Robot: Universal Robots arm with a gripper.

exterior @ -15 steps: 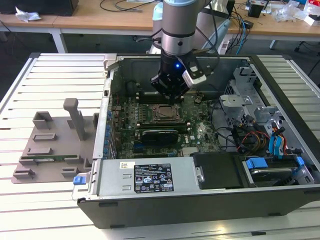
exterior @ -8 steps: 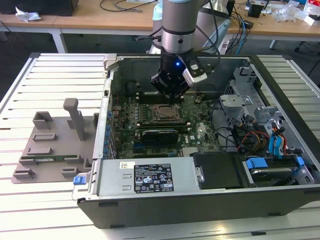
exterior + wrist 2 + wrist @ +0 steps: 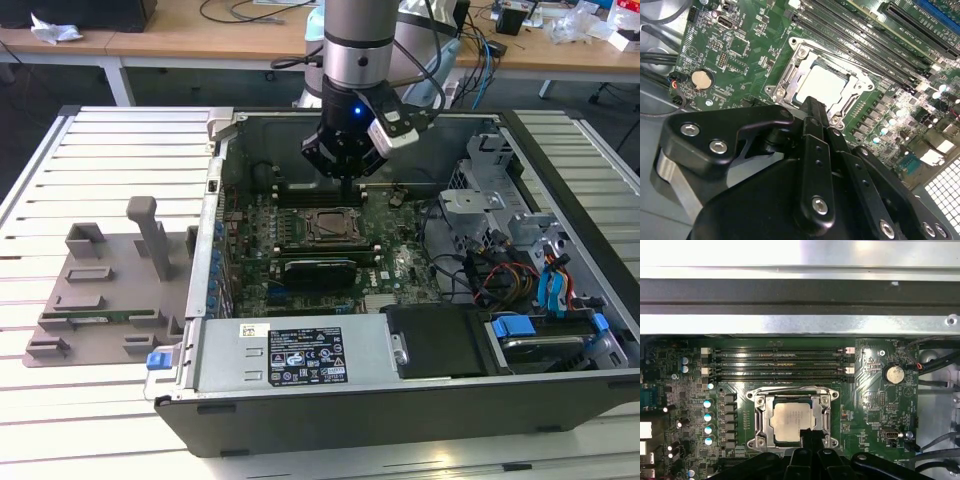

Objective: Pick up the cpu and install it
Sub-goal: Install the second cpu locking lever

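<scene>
The cpu is a silver-grey square lying flat inside the metal-framed socket on the green motherboard of the open computer case. My gripper hangs a little above the socket. Its black fingers are pressed together into one narrow bar, with nothing seen between them. In both wrist views the fingertips overlap one edge of the cpu. The frames do not settle whether they touch it.
Memory slots run beside the socket, and a coin battery sits nearby. A grey plastic tray lies at the exterior view's left. The case holds a power supply, a drive cage and cables.
</scene>
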